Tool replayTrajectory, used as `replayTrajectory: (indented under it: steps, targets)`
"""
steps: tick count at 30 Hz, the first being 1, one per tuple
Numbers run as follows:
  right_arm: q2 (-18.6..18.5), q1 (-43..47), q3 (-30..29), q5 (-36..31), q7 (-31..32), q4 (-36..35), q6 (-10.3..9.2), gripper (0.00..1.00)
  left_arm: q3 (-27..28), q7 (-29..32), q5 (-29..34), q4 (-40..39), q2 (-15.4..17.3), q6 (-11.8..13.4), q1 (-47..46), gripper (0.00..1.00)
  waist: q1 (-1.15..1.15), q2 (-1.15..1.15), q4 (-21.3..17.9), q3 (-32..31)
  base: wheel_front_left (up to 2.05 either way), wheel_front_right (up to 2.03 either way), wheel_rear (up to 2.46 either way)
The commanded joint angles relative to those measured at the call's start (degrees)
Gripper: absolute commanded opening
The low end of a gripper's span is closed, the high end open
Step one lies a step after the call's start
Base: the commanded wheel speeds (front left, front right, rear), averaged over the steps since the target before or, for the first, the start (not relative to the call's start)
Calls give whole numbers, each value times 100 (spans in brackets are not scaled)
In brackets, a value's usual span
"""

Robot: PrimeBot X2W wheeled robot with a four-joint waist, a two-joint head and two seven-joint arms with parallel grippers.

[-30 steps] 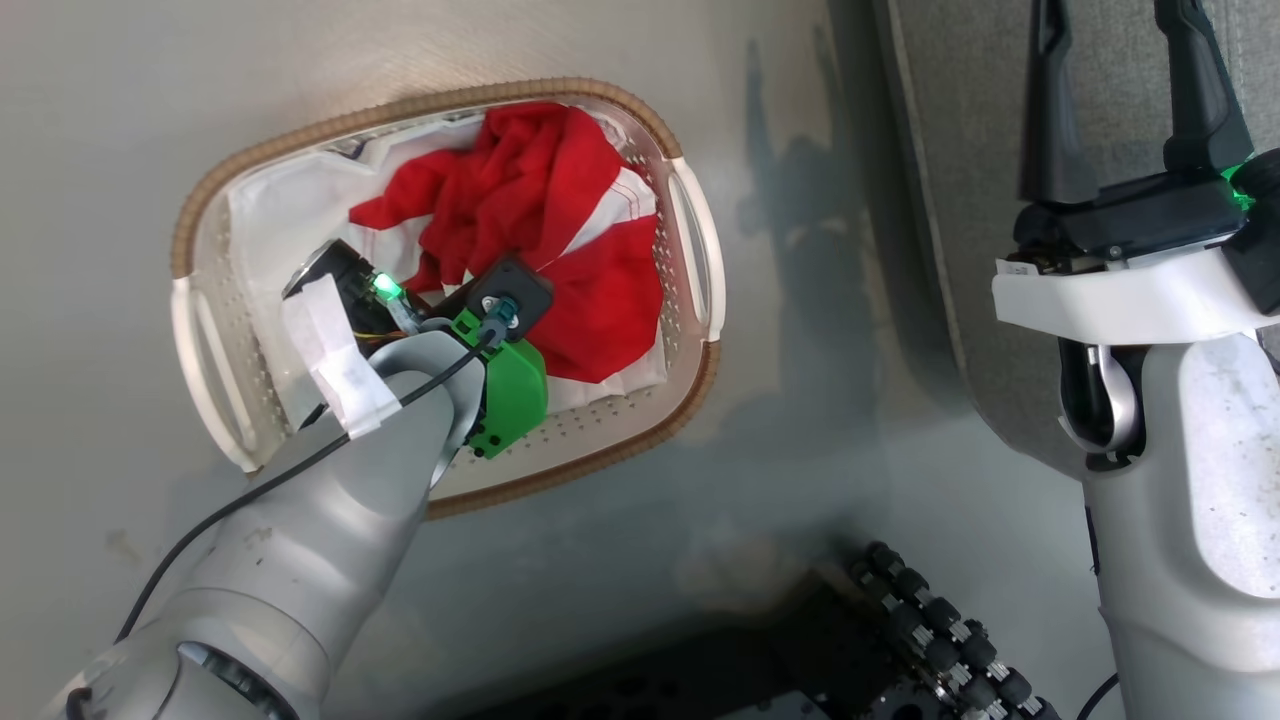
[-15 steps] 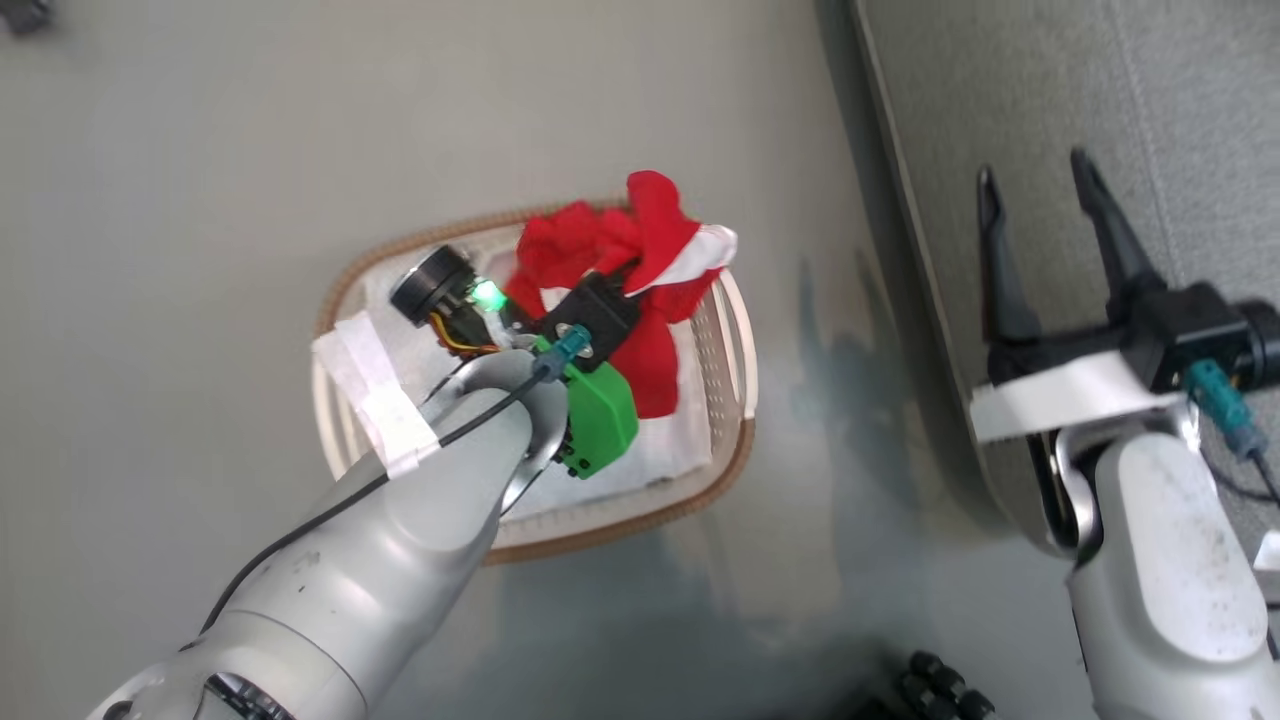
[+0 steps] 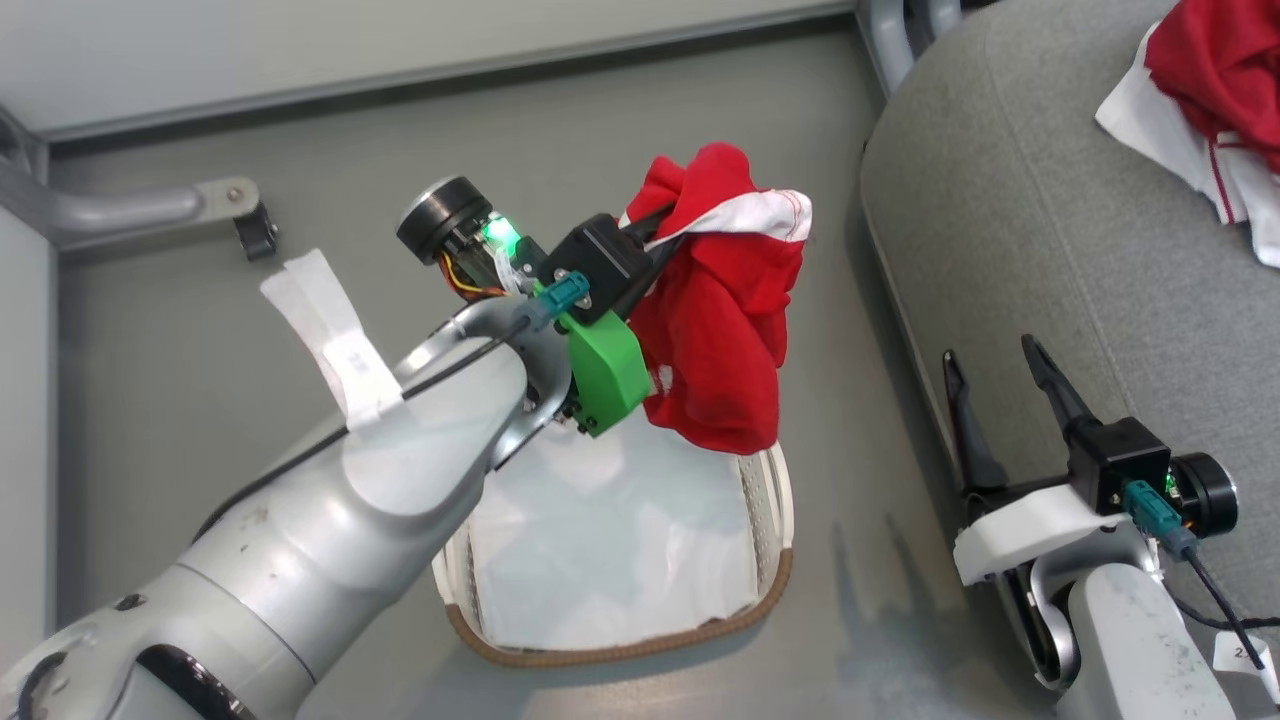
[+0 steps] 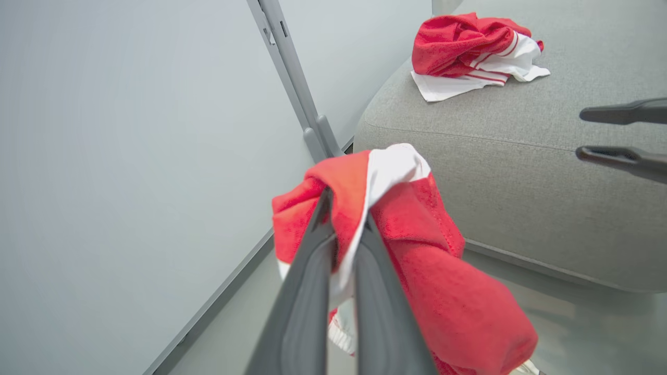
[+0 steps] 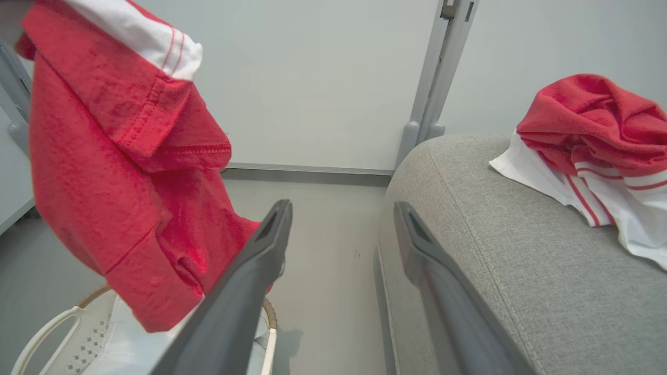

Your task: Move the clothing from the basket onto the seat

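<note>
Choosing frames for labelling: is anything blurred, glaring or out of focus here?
Head view: sharp, even light, soft shadow on the floor beside the basket. Left wrist view: left fingers soft, sofa crisp. Right wrist view: no glare, right fingers slightly soft.

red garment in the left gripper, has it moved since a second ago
Yes: the red garment lay inside the basket; now it hangs lifted above its rim.

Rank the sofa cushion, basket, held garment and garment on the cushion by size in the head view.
1. sofa cushion
2. basket, partly behind the arm
3. held garment and garment on the cushion: unsure, one nearer the camera, the other cropped.
</note>
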Motion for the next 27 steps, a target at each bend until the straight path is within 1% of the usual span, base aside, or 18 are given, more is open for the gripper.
replayTrajectory:
  steps: [1,7,12,17,23,27]
  targets:
    - [-26,142,38,41,-3,33,-8,100,60,32,-77,-105,70,-11,-173,0,1,0,275,-1082,0,0,0]
    - [-26,226,292,75,-3,95,-8,100,362,170,-472,-239,182,-3,-410,0,1,0,252,-1491,0,0,0]
    - [-23,102,620,152,-3,35,-8,100,542,261,-662,-243,258,65,-504,0,1,0,224,-1599,0,0,0]
    - [-23,-86,1304,368,-2,-9,-8,100,563,277,-697,-250,301,103,-524,0,1,0,194,-1644,0,0,0]
    - [-26,-398,2109,639,-2,150,-8,100,546,309,-739,-275,229,173,-505,0,1,0,207,-1698,0,0,0]
    - [-27,-659,2431,740,-2,348,-8,100,503,367,-724,-318,169,239,-522,0,1,0,253,-1733,0,0,0]
